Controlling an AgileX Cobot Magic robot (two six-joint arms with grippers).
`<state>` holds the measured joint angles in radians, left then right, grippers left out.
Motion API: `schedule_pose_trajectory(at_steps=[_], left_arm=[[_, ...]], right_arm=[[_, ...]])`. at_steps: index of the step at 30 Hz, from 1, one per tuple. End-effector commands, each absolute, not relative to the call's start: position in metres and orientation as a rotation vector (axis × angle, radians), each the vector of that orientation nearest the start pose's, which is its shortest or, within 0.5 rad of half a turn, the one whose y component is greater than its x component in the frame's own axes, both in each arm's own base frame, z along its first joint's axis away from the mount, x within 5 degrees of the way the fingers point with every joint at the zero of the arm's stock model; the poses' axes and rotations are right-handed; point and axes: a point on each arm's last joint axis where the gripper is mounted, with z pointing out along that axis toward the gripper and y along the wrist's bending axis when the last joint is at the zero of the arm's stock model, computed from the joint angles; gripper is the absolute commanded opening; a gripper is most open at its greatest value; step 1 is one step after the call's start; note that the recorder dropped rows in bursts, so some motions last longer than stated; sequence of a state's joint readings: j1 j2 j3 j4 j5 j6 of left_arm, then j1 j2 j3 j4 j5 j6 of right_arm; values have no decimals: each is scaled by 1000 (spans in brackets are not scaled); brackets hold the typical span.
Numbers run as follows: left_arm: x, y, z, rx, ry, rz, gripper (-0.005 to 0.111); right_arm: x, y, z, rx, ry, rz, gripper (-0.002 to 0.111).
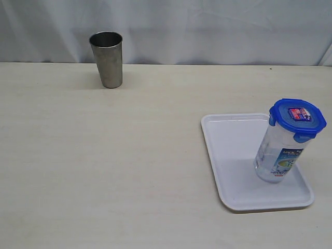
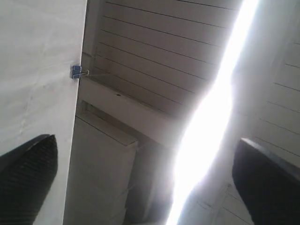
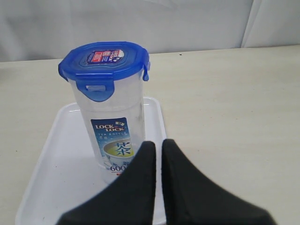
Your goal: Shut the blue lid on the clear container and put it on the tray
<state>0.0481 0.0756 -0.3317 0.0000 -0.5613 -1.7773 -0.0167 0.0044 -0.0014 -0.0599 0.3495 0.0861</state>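
The clear container stands upright on the right part of the white tray, with the blue lid seated on its top and its flaps folded down. In the right wrist view the container with its lid stands on the tray just beyond my right gripper, which is shut with nothing between its fingers and does not touch the container. My left gripper is open and empty, pointing up at a ceiling. Neither gripper shows in the exterior view.
A grey steel cup stands upright at the back left of the pale table. A white curtain hangs behind the table. The tray's near edge lies close to the table's front right.
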Motion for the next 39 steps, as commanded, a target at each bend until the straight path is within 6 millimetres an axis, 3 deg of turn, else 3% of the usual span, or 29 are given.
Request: schedule_pose_trajectory(at_steps=[1, 11, 20, 36, 39], left_arm=[[-5, 1, 358, -566, 442, -1728, 93], [-12, 2, 359, -514, 429, -1819, 93], [2, 1, 339, -577, 488, -1798, 93], [36, -2, 265, -778, 668, -1729, 93], [37, -2, 261, -797, 685, -1722, 93]], right_arm=[[53, -3, 182, 58, 1827, -14, 5], [53, -3, 182, 58, 1827, -14, 5], [53, -3, 182, 58, 1827, -14, 5], [53, -3, 182, 58, 1827, -14, 5], [53, -3, 182, 58, 1827, -14, 5]])
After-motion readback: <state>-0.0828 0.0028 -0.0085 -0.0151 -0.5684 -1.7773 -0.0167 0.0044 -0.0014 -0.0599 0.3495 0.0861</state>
